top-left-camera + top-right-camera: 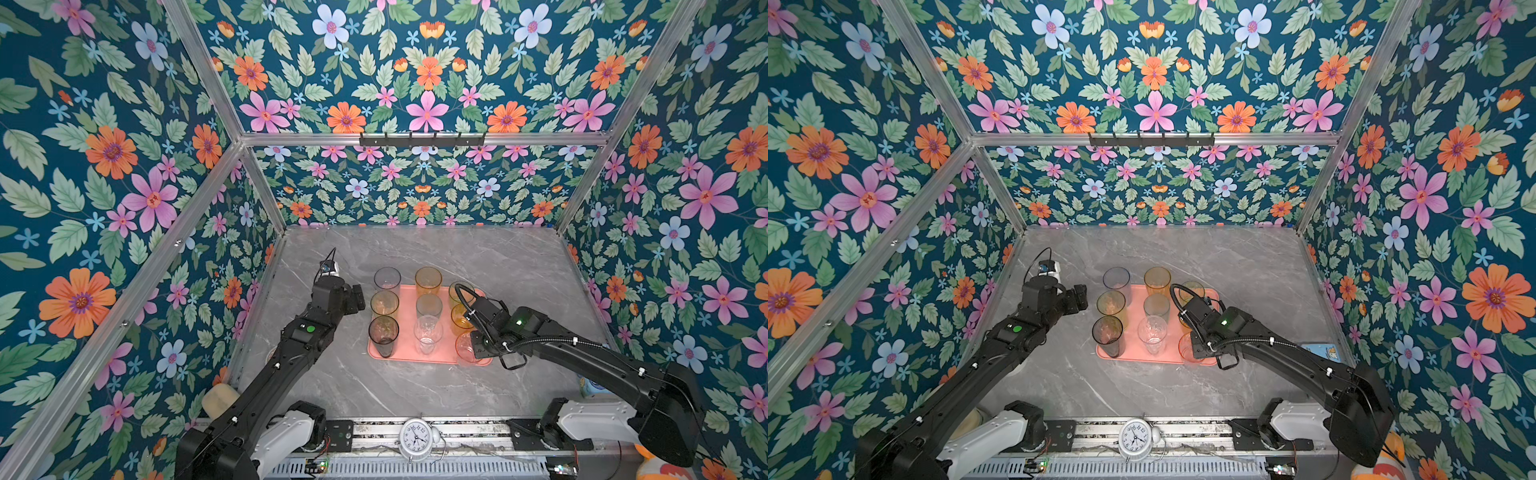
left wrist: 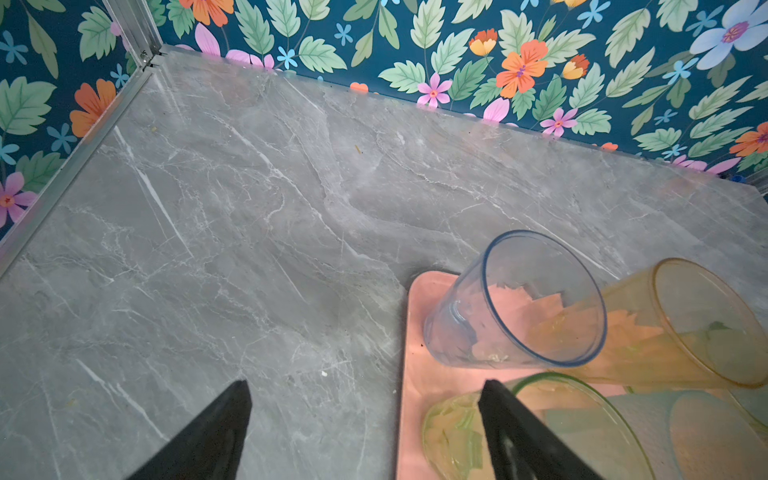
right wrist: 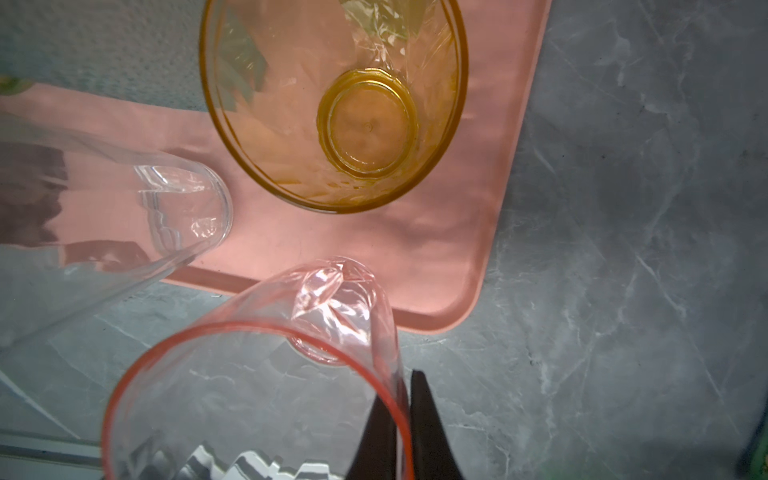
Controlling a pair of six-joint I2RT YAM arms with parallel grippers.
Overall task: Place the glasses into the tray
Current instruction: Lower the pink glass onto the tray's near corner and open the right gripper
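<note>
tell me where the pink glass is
In both top views the pink glass is at the tray's near right corner, beside the clear glass, rim pinched by the right pincer.

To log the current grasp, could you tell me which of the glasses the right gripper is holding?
The pink-rimmed glass at the tray's near right corner: the right gripper pinches its rim; no other glass is held.
</note>
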